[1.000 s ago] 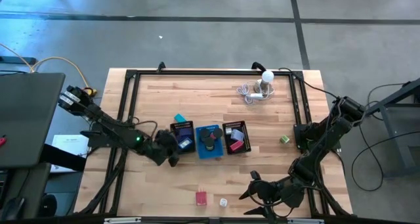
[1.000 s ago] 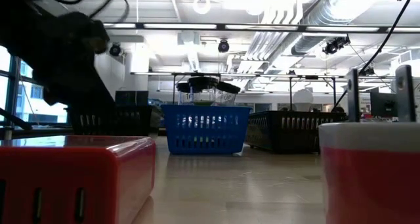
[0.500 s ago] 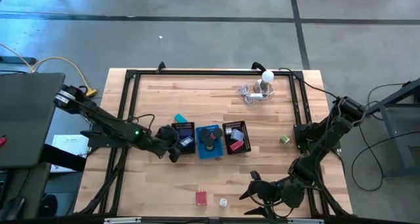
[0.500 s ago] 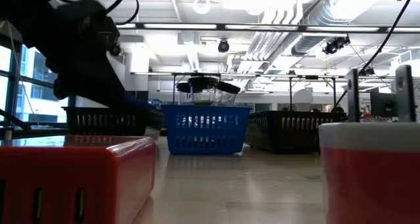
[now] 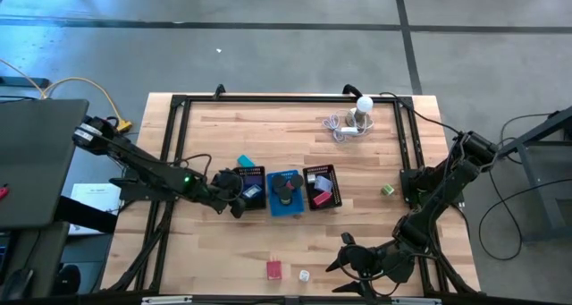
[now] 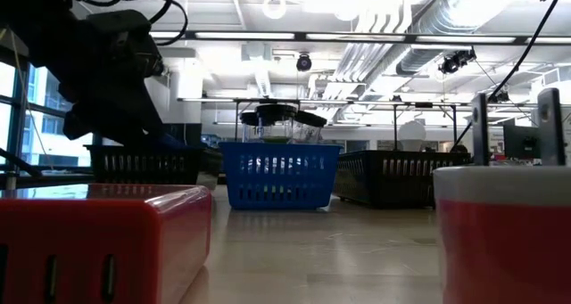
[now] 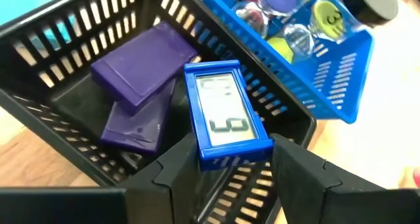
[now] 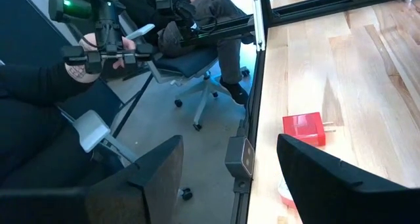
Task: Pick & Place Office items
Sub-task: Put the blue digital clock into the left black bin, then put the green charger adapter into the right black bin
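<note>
The left gripper (image 7: 226,168) had stayed over the black mesh tray (image 7: 79,119), fingers clamped on a blue digital clock (image 7: 225,115) above two purple blocks (image 7: 141,66). The right gripper (image 5: 344,260), fingers apart, had not moved from the table's (image 5: 357,207) near edge.
</note>
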`<state>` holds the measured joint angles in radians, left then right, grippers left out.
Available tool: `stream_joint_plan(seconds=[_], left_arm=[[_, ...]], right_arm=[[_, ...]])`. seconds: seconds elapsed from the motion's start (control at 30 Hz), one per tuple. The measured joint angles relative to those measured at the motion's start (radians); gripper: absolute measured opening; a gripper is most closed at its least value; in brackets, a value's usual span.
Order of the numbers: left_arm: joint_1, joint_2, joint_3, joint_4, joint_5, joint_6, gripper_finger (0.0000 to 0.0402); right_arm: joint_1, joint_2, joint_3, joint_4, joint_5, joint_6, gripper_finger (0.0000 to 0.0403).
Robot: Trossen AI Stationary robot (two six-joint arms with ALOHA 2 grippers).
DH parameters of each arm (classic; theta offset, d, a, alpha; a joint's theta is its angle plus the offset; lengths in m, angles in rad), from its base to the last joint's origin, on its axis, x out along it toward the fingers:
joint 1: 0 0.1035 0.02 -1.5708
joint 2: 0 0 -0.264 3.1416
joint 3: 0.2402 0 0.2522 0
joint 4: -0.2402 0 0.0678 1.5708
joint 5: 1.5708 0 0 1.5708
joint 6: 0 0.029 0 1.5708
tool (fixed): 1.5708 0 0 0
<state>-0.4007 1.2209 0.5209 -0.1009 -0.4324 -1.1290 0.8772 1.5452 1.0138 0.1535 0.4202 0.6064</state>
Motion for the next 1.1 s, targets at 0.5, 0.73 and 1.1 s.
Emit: stream_joint_plan(seconds=[0.5, 0.73, 1.1], left_arm=[[0.041, 0.000, 0.000, 0.004, 0.070, 0.027, 0.0206], [0.069, -0.057, 0.000, 0.069, 0.127, 0.159, 0.0207], [-0.043, -0.227, 0.002, 0.293, 0.127, 0.381, 0.0207]], right_arm=[[0.000, 0.000, 0.000, 0.000, 0.000, 0.000, 0.0236], [0.000, 0.000, 0.000, -0.002, -0.017, -0.031, 0.0236], [0.000, 0.000, 0.001, -0.313, -0.244, 0.255, 0.0236]])
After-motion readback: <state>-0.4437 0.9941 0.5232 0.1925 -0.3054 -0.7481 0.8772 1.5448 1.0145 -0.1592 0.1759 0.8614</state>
